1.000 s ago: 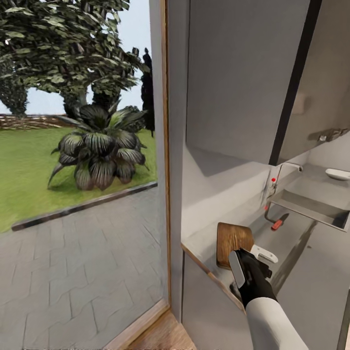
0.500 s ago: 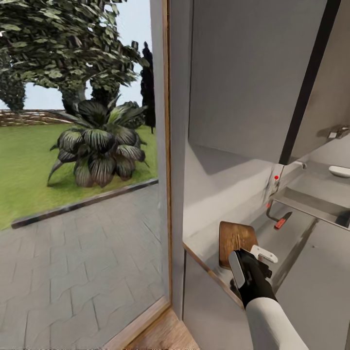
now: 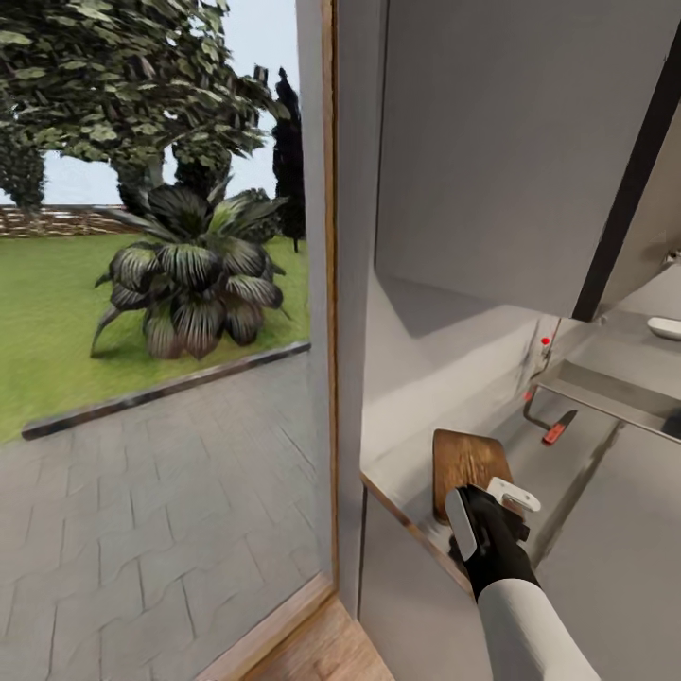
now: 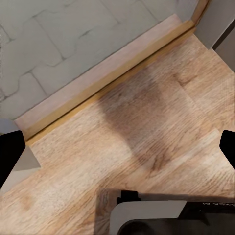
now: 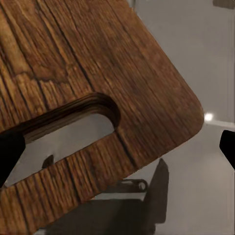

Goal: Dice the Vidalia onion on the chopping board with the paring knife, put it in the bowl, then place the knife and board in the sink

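The dark brown chopping board (image 3: 463,463) lies on the grey countertop (image 3: 586,511) near its end. My right gripper (image 3: 487,503) hovers open just short of the board's near edge. In the right wrist view the board (image 5: 98,63) with its handle slot sits between and beyond the wide-apart fingers (image 5: 10,152). The paring knife (image 3: 558,430), with a red handle, lies beside the sink (image 3: 605,392), below the tap (image 3: 544,345). The white bowl (image 3: 665,327) sits far right. The Vidalia onion is out of view. My left gripper (image 4: 117,152) is open over the wood floor (image 4: 137,122).
A tall glass door with a wooden frame (image 3: 328,284) at the left looks onto a paved patio and garden. A grey wall cabinet (image 3: 492,142) hangs low over the countertop. Grey lower cabinet fronts (image 3: 407,586) stand below the worktop edge.
The whole head view has shifted: board, knife and sink drift slightly right in the picture, so the camera moved. My right gripper keeps its pose and stays open.
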You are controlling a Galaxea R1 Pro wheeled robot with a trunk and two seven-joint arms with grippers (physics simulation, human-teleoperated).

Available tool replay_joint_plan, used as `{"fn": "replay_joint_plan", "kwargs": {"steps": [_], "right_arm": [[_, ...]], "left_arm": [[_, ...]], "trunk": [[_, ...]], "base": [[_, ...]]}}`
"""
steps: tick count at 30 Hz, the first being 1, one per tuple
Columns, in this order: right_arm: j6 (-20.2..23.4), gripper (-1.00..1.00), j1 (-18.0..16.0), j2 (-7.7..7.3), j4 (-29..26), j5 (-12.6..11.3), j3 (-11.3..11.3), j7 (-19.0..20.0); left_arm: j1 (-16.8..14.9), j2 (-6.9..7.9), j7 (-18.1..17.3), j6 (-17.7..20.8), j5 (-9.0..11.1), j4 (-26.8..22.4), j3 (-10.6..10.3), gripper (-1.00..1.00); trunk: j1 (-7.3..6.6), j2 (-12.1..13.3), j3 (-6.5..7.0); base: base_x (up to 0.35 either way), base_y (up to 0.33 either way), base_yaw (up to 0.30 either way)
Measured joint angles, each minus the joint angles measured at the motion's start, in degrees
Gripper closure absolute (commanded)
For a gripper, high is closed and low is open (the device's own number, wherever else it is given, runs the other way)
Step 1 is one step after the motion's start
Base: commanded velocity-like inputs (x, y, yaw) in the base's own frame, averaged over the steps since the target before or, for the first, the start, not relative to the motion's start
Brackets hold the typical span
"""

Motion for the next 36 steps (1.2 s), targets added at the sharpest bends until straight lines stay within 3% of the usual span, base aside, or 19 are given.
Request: {"fn": "replay_joint_plan", "kwargs": {"steps": [36], "right_arm": [[-0.1,-1.00,0.0,0.00,-1.1,0.5,0.0,0.1]], "left_arm": [[0.0,0.00,0.0,0.0,0.0,0.0,0.0,-1.00]], "trunk": [[0.00,0.0,-2.96]], "base": [[0.002,0.001,0.000]]}}
